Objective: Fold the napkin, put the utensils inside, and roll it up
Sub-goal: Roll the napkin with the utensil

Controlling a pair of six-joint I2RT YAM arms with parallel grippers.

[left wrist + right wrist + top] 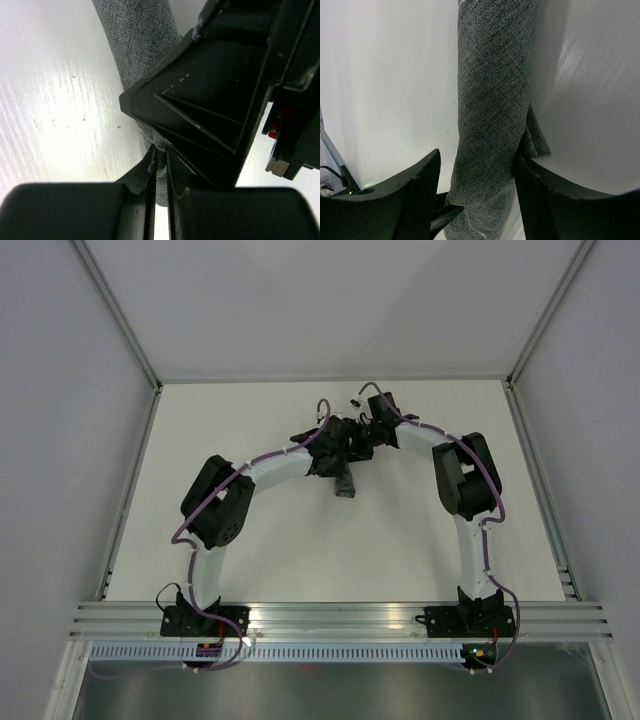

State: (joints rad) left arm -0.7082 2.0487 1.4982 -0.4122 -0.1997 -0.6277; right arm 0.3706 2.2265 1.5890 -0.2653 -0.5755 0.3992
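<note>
Napkin (490, 125) rolled, pinched in left gripper (159, 165).

Top cam overhead, downward on table (300, 560); both wrist cams v. close on same napkin (490, 100).

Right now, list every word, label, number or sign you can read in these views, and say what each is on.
No readable text anywhere: the napkin, left gripper, right gripper and table bear none.
The small red part in the left wrist view is too blurred to read.
</note>
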